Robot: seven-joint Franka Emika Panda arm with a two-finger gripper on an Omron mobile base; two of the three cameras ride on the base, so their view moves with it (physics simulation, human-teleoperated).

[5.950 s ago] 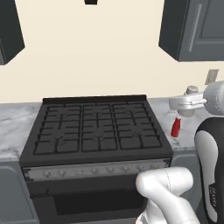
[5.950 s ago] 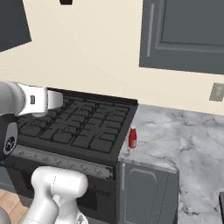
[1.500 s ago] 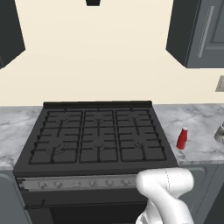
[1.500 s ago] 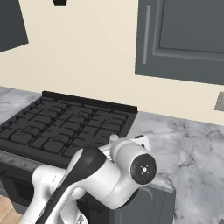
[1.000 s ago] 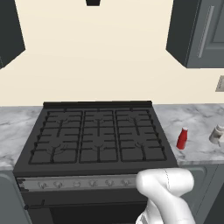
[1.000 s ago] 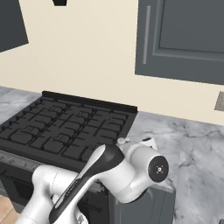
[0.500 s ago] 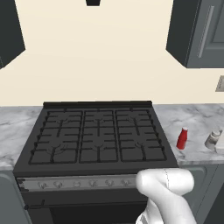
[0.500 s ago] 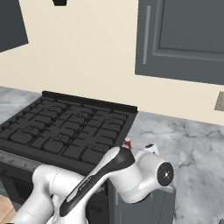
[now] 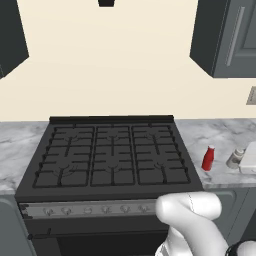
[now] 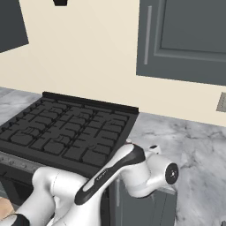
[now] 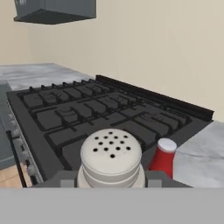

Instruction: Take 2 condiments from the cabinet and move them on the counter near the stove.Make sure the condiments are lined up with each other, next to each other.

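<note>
In the left base view, one red squeeze bottle [image 9: 208,158] stands on the tabletop [image 9: 220,135] just right of the stove [image 9: 112,156]; one shaker jar [image 9: 235,158] stands near it, further right, with the end effector [image 9: 248,162] around it at the frame edge

In the right base view, the cabinet [image 10: 185,39] hangs above, door closed

In the hand view, the end effector seems clenched on the upright jar [image 11: 111,158]; the bottle [image 11: 163,158] lies just beyond it toward the stove, so two condiments in all

Table right of stove [image 9: 112,155]: red bottle [image 9: 208,158] stands just beside the range edge.
Further right: pale jar [image 9: 235,158] near the bottle, apart from it.
Behind both: bare table [image 9: 220,131] to the wall.
</note>
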